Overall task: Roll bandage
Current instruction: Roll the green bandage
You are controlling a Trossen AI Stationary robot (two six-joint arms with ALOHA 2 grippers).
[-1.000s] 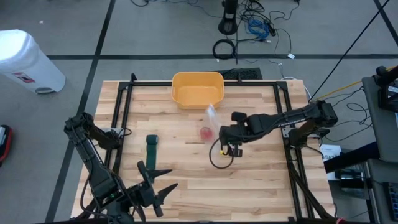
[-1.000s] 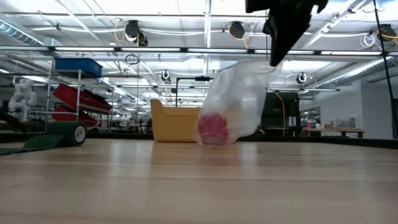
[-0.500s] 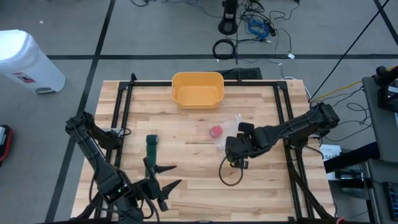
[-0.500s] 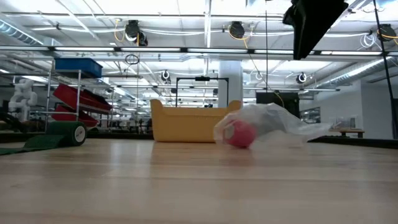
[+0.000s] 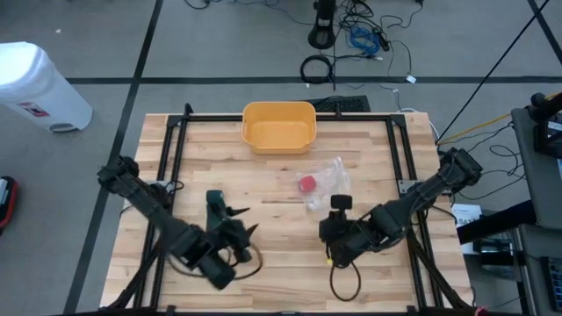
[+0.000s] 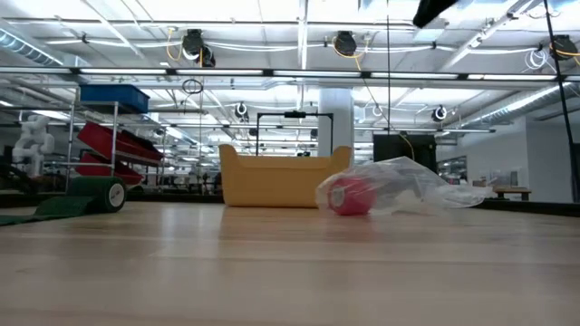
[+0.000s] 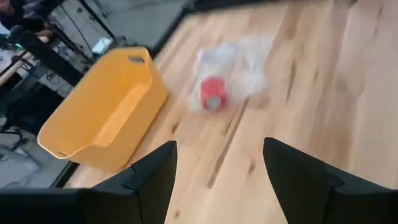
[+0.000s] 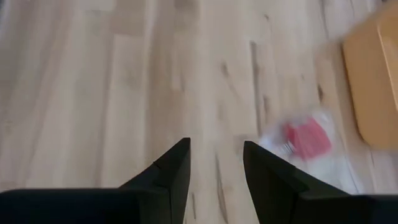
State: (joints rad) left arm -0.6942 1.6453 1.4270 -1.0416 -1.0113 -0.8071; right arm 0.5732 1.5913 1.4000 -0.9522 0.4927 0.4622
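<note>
bandage unrolled, both grippers empty

high view: green bandage (image 5: 213, 204) lies beside the left gripper (image 5: 239, 230), jaws spread. red roll (image 5: 306, 184) in plastic bag (image 5: 329, 178) near yellow bin (image 5: 278, 125).
right wrist view: right gripper (image 8: 215, 163) parted, holding nothing.

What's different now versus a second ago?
The right end effector let go of the clear bag with the red roll it had been holding up; the bag now lies flat on the table, and that arm has pulled back to the near side. The left end effector, open, swung down beside the green bandage. The bandage and yellow bin stayed put.
</note>
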